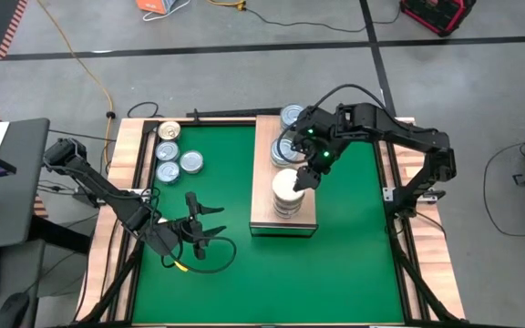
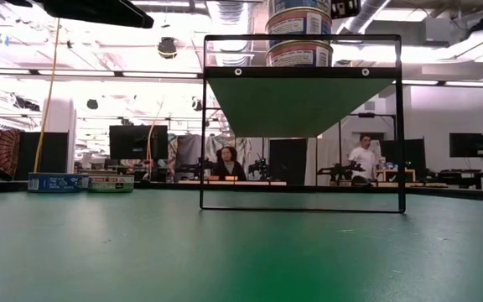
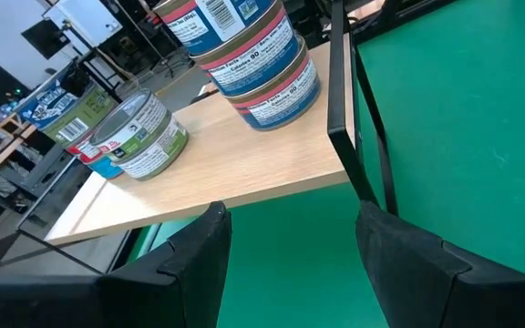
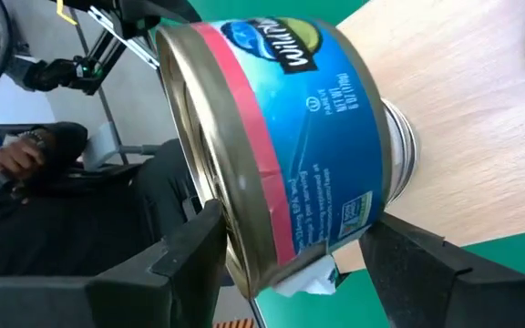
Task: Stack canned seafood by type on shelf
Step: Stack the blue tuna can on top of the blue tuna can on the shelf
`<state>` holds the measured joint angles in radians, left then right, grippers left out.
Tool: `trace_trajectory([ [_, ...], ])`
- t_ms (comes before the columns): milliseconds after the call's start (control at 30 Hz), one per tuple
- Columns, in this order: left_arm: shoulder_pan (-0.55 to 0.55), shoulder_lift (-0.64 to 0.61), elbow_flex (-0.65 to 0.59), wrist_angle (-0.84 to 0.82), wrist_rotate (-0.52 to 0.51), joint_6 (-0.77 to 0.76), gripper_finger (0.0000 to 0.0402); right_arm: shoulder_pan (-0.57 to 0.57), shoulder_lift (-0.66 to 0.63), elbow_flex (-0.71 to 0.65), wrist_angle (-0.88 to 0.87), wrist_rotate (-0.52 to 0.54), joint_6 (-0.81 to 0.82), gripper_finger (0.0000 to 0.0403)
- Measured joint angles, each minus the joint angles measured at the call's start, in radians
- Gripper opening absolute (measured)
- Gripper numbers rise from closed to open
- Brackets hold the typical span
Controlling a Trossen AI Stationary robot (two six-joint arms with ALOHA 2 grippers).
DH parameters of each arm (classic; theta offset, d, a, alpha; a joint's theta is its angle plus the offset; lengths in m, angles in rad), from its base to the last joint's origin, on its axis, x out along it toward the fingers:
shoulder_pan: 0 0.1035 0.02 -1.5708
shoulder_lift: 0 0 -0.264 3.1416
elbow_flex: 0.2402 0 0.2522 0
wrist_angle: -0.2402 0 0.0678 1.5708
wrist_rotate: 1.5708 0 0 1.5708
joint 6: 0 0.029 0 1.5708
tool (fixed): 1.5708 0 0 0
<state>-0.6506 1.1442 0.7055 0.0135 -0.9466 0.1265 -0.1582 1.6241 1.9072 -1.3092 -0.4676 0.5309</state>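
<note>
right claw grips can over matching stack on shelf | left claw open, idle above surface | loose cans remain

Green mat; bg ppl, monitors.

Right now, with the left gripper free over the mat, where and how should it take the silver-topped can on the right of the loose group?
Grip its low round side wall, coming straight down. The silver-topped can sits flat on the green mat, top up, so only the wall offers opposed faces. Other cans crowd its left, so the open left gripper would probably fit best front-to-back.
</note>
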Motion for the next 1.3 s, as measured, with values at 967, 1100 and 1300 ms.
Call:
trace_trajectory([
  [967,0.0,0.0,0.0,0.003,0.002,-0.01,0.0226,0.015,-0.001,0.008,-0.042,-0.087,0.157,0.0268],
  [1100,0.0,0.0,0.0,0.003,0.002,-0.01,0.0232,0.011,-0.002,0.026,-0.072,-0.086,0.197,0.0268],
  [1300,0.0,0.0,0.0,0.003,0.002,-0.01,0.0234,0.015,-0.002,0.037,-0.083,-0.086,0.203,0.0268],
])
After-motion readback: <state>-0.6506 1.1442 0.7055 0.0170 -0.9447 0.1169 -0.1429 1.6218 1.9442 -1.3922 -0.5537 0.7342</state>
